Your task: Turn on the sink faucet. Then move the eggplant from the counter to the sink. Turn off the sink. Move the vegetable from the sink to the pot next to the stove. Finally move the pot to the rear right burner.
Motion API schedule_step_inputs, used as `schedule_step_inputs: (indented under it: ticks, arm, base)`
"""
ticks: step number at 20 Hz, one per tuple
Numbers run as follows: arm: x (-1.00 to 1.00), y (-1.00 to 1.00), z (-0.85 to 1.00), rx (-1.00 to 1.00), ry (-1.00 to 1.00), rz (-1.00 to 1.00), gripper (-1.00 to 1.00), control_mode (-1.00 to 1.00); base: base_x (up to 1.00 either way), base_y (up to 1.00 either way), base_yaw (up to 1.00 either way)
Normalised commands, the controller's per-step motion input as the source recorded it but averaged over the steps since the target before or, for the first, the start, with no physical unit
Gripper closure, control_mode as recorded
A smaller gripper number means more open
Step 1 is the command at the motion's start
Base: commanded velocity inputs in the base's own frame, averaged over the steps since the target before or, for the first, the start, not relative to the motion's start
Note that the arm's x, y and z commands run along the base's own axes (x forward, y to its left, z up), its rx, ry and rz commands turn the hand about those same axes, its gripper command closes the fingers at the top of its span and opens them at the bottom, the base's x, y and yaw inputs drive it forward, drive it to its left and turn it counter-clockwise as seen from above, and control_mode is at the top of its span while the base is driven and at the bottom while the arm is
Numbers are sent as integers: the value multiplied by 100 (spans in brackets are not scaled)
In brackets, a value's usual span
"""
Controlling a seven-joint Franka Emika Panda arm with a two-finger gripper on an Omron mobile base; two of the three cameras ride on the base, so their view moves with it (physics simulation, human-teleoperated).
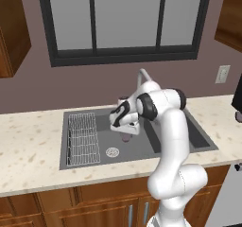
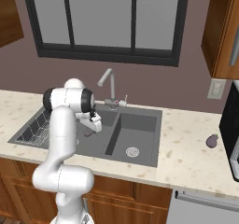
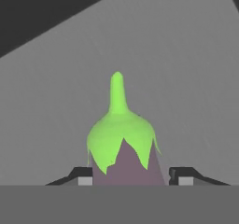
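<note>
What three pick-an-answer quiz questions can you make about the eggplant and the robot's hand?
1. Where is the eggplant?
A. On the window sill
B. Down in the sink
C. On the floor

2. What colour is the eggplant's leafy cap?
A. Red
B. Blue
C. Green

3. What is the gripper doing?
A. Gripping the eggplant
B. Hanging wide open in the air
C. Holding the faucet

Answers:
1 B, the grey basin lies all around the eggplant in the hand view.
2 C, the cap is bright green above the purple body.
3 A, the two fingertips sit tight against the eggplant's sides.
</note>
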Motion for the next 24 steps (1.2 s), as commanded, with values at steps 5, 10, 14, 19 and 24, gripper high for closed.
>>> schedule_step_inputs:
  ticks: [5, 10, 14, 19, 24]
  arm:
    - [-22, 2, 84, 0, -9, -6, 100, -100]
    - [-24, 0, 82, -1, -5, -8, 100, -100]
    - [-33, 0, 77, -4, -1, -9, 100, -100]
    - [-46, 0, 75, -5, -4, -10, 100, -100]
    - [-50, 0, 77, -2, -5, -10, 100, -100]
  base:
    - [0, 0, 0]
    - [0, 0, 0]
    - [0, 0, 0]
    - [0, 0, 0]
    - [0, 0, 0]
